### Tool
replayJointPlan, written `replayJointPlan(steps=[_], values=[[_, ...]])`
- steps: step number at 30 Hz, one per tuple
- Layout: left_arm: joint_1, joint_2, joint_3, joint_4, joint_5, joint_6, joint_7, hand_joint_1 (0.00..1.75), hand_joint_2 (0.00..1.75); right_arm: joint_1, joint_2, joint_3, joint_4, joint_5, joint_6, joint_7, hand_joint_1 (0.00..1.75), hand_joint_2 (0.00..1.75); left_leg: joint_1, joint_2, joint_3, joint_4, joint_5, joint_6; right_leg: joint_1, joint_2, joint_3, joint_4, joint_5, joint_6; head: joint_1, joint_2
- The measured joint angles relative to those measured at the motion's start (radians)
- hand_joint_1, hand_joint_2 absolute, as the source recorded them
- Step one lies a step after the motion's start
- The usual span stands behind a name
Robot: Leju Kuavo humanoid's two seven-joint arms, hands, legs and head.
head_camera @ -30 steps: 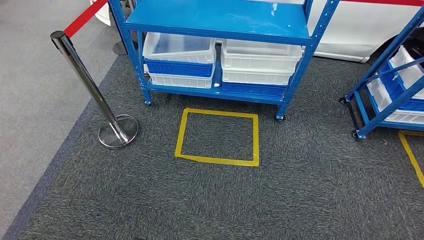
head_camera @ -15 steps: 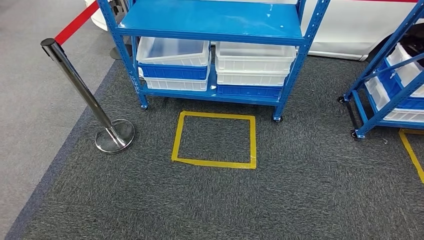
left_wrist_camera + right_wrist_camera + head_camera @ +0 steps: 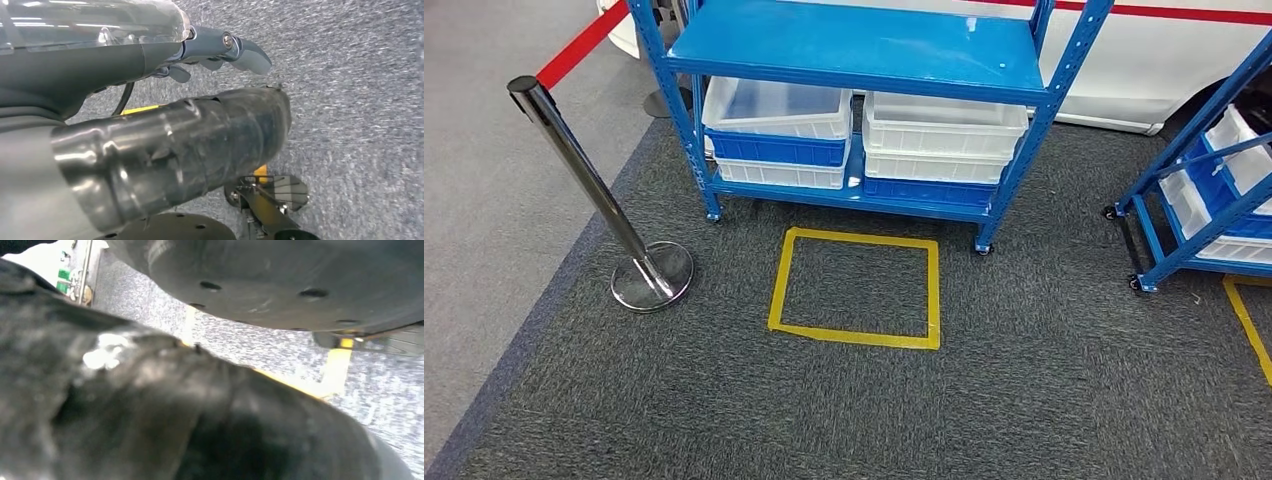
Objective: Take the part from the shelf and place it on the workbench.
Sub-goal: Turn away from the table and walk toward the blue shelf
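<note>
From the head view, a blue shelf (image 3: 854, 50) stands on dark grey carpet (image 3: 1024, 380), its top cut off by the picture's edge; on its lowest level sit white and blue bins (image 3: 776, 130), and whether any holds the part cannot be told. A yellow taped rectangle (image 3: 856, 288) lies on the carpet before the shelf, a chrome post (image 3: 589, 180) with a red belt to the left, a second blue rack (image 3: 1214, 190) cut off at right. In the left wrist view the left hand (image 3: 220, 47) hangs over carpet, fingers (image 3: 250, 52) loosely spread, holding nothing. In the right wrist view the right hand (image 3: 150, 405) is a dark blur; its state cannot be told.
</note>
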Motion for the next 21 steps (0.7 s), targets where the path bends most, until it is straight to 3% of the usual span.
replayJointPlan(steps=[2,6,8,10,11,12,13,15,17,21], values=[[-0.003,0.000,0.000,0.000,0.000,0.000,0.000,0.00,0.00,-0.001,0.000,0.000,0.000,0.000,0.000,0.000,0.00,0.00,-0.001,0.001,0.005,-0.001,-0.011,-0.012,0.008,-0.001,0.016,-0.055,0.007,-0.012,0.000,0.000],[-0.006,0.000,0.000,0.000,0.000,0.001,-0.001,0.00,0.00,0.000,0.000,0.000,0.000,0.000,0.000,0.001,0.00,0.00,-0.003,0.001,0.016,0.036,-0.027,-0.034,0.005,-0.002,0.044,-0.073,0.003,-0.040,-0.002,0.000],[-0.007,0.000,0.000,0.000,0.000,0.001,-0.001,0.00,0.00,0.000,0.000,0.000,0.000,0.000,0.001,0.001,0.00,0.00,0.000,0.001,-0.034,0.129,-0.064,-0.040,0.004,-0.003,0.062,-0.080,-0.003,-0.051,-0.005,0.000],[-0.006,0.000,0.000,0.000,0.000,0.002,-0.001,0.00,0.00,-0.002,0.000,0.000,0.000,0.001,0.002,0.001,0.00,0.00,0.000,0.001,-0.120,0.253,-0.113,-0.046,0.005,-0.002,0.073,-0.080,-0.015,-0.057,-0.006,0.000],[-0.005,0.000,0.000,0.000,0.000,0.002,-0.001,0.00,0.00,-0.002,0.000,0.000,0.000,0.001,0.002,0.001,0.00,0.00,0.000,0.001,-0.153,0.287,-0.124,-0.048,0.006,0.000,0.081,-0.080,-0.022,-0.057,-0.006,0.000],[-0.004,0.000,0.000,0.000,0.000,0.002,0.000,0.00,0.00,-0.001,0.000,0.000,0.000,0.001,0.002,0.001,0.00,0.00,0.000,0.001,-0.170,0.287,-0.114,-0.049,0.006,0.001,0.091,-0.080,-0.030,-0.056,-0.006,0.000],[-0.002,0.000,0.000,0.000,0.000,0.002,0.000,0.00,0.00,0.000,0.000,0.000,0.000,0.001,0.002,0.001,0.00,0.00,0.000,0.001,-0.171,0.253,-0.083,-0.047,0.006,0.003,0.104,-0.080,-0.039,-0.055,-0.006,0.000],[0.002,0.000,0.000,0.000,0.000,0.002,0.000,0.00,0.00,0.000,0.000,0.000,0.001,0.001,0.002,0.001,0.00,0.00,-0.003,0.002,-0.149,0.135,0.011,-0.035,0.007,0.005,0.129,-0.079,-0.059,-0.049,-0.006,0.000],[0.002,0.001,0.001,0.000,0.000,0.002,0.000,0.00,0.00,-0.002,0.000,0.000,0.002,0.001,0.002,0.001,0.00,0.00,-0.009,0.001,-0.133,0.060,0.057,-0.023,0.009,0.005,0.142,-0.078,-0.078,-0.038,-0.006,0.000],[0.001,0.001,0.001,0.000,0.000,0.003,0.000,0.00,0.00,-0.004,0.001,0.000,0.003,0.001,0.002,0.001,0.00,0.00,-0.007,0.000,-0.102,0.029,0.061,-0.001,0.009,0.005,0.153,-0.048,-0.083,-0.018,-0.006,0.000]])
